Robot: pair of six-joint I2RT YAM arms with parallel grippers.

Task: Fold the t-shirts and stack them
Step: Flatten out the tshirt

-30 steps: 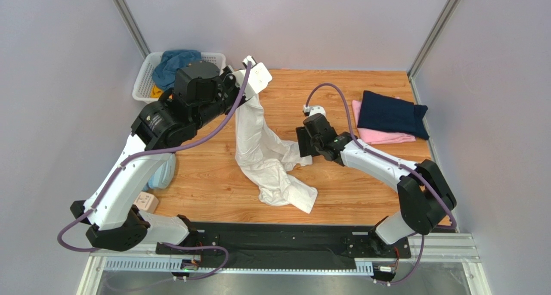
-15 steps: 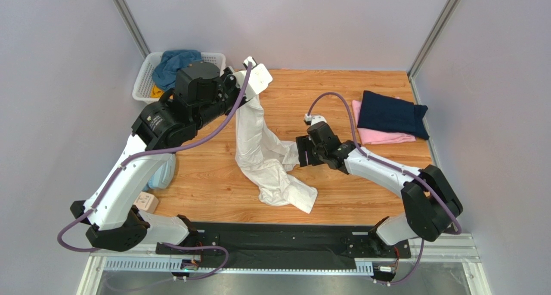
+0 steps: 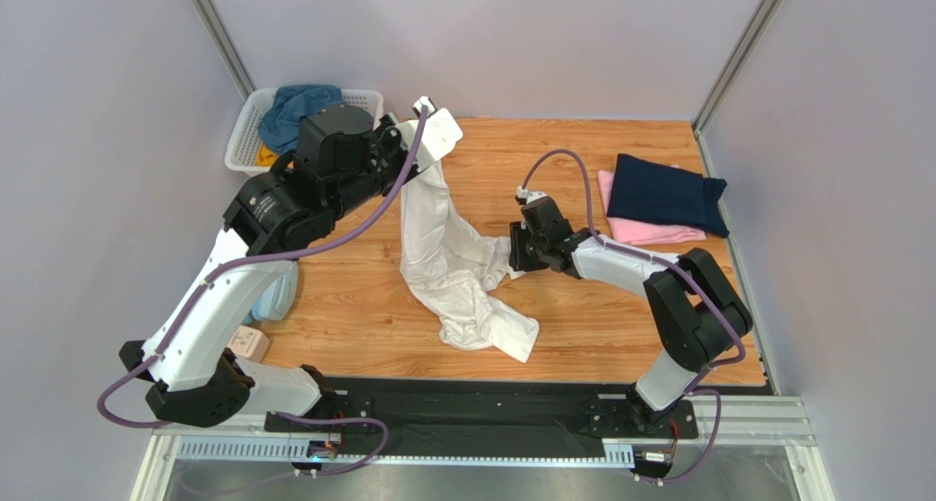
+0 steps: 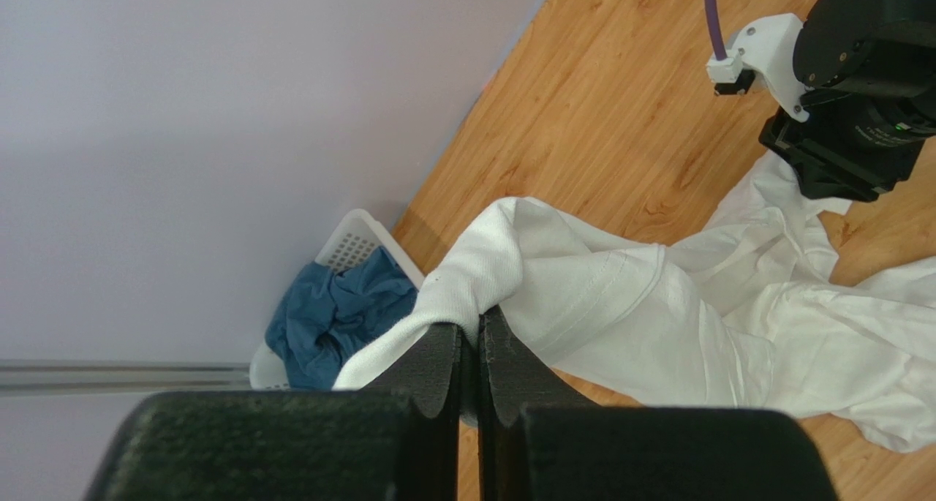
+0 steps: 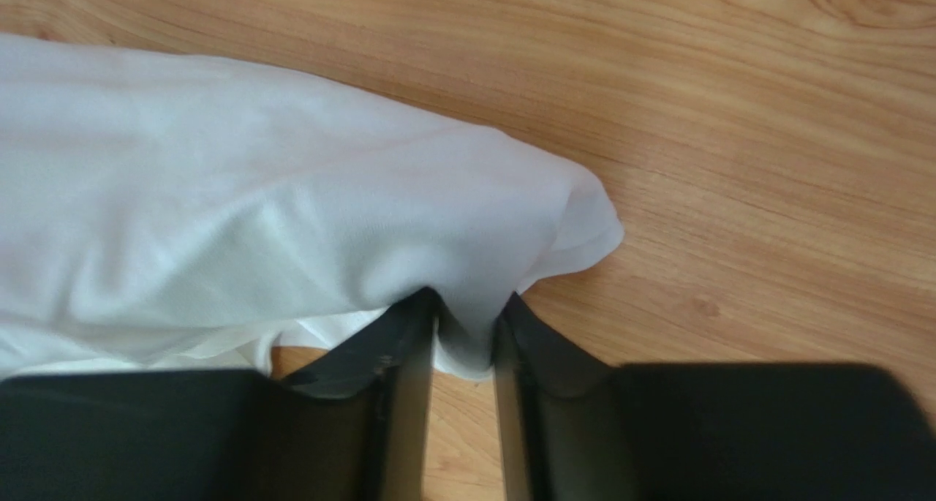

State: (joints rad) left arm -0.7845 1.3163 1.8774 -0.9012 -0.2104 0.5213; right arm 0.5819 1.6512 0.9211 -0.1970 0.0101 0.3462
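The large white t-shirt (image 3: 450, 265) hangs from my left gripper (image 3: 421, 141) and trails down onto the wooden table. In the left wrist view the left gripper (image 4: 478, 331) is shut on a bunched edge of the white t-shirt (image 4: 615, 304). My right gripper (image 3: 514, 255) is low at the shirt's right edge. In the right wrist view the right gripper (image 5: 461, 342) has its jaws pinching a fold of the white t-shirt (image 5: 275, 227). A folded navy t-shirt (image 3: 665, 194) lies on a folded pink t-shirt (image 3: 650, 233) at the back right.
A white slatted basket (image 3: 244, 141) at the back left holds a teal-blue shirt (image 3: 297, 104) and a bit of yellow cloth (image 3: 267, 152). Light-blue headphones (image 3: 277, 293) and a small white box (image 3: 248, 342) lie under my left arm. Grey walls enclose the table.
My right arm has drawn its elbow in toward the middle, with its gripper staying at the shirt's right edge. The left arm and the raised shirt have not moved.
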